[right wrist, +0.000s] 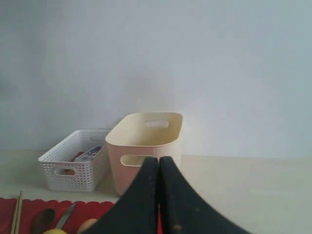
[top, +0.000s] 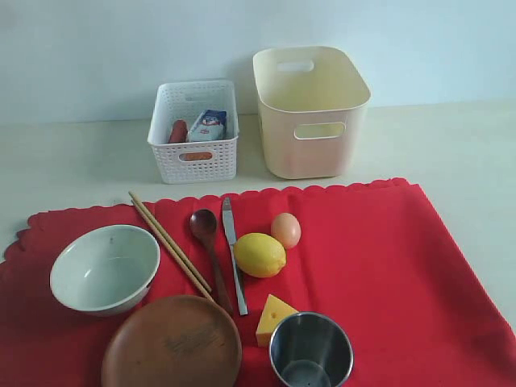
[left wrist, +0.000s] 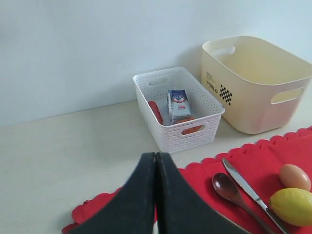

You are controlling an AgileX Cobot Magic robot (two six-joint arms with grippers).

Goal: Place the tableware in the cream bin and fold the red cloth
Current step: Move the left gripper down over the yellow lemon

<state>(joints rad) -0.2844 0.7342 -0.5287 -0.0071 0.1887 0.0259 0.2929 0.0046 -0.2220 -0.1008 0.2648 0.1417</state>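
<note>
The red cloth (top: pixel 387 258) lies flat across the front of the table. On it rest a pale green-white bowl (top: pixel 105 268), a brown wooden plate (top: pixel 171 343), a steel cup (top: pixel 311 351), chopsticks (top: pixel 169 245), a dark wooden spoon (top: pixel 208 242) and a metal knife (top: pixel 233 250). Behind the cloth stands the cream bin (top: pixel 310 109), which looks empty. Neither arm shows in the exterior view. My left gripper (left wrist: pixel 156 156) is shut on nothing, above the cloth's left part. My right gripper (right wrist: pixel 159 160) is also shut and empty, facing the cream bin (right wrist: pixel 144 146).
A white perforated basket (top: pixel 194 129) left of the bin holds a small carton and a red item. A lemon (top: pixel 260 255), an egg (top: pixel 285 230) and a cheese wedge (top: pixel 274 318) lie on the cloth among the tableware. Bare table surrounds the bins.
</note>
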